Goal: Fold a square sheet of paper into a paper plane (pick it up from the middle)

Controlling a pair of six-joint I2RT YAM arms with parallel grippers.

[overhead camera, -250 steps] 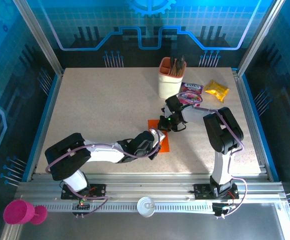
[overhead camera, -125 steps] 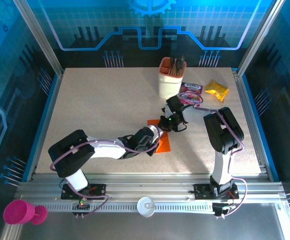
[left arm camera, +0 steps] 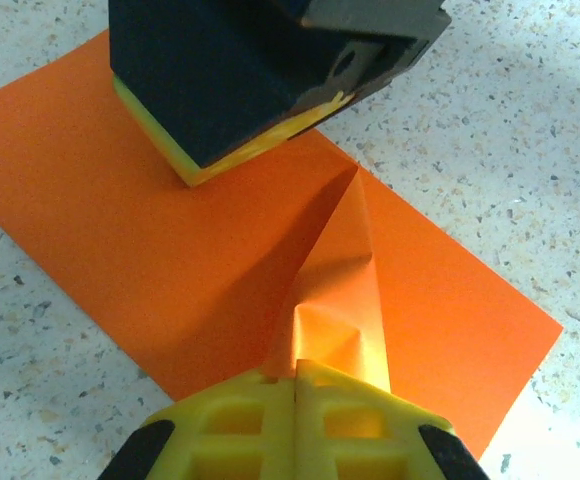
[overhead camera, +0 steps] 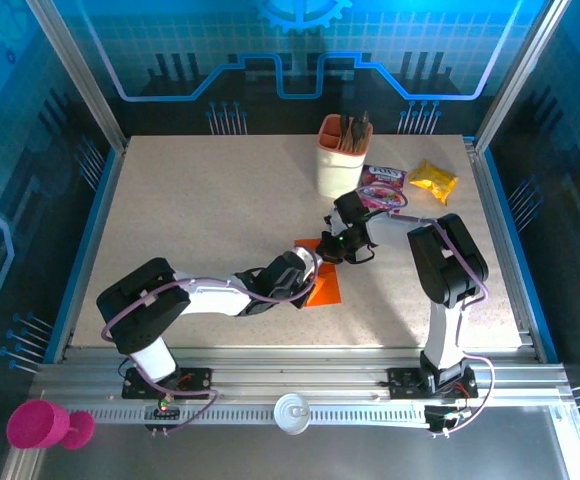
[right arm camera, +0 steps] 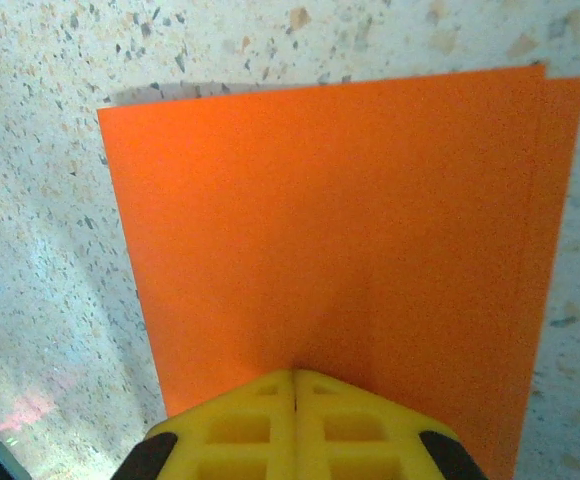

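The square sheet of paper [overhead camera: 326,289] is bright orange and lies folded into a flat rectangle near the middle of the table. My left gripper [overhead camera: 310,274] is shut on a raised ridge of the paper [left arm camera: 150,230], pinched between its yellow fingertips [left arm camera: 295,368]. My right gripper [overhead camera: 331,252] is shut, and its tip [left arm camera: 198,160] presses down on the far part of the sheet. In the right wrist view the paper [right arm camera: 320,220] shows a doubled edge at the right, with the shut gripper [right arm camera: 295,376] resting on it.
A peach holder cup [overhead camera: 342,160] with dark utensils stands behind the paper. A purple snack packet [overhead camera: 382,186] and a yellow packet [overhead camera: 434,180] lie to its right. A pink cup [overhead camera: 38,425] sits off the table at the near left.
My left gripper has drawn slightly left, so more of the orange paper shows beside it. The right arm has stayed put.
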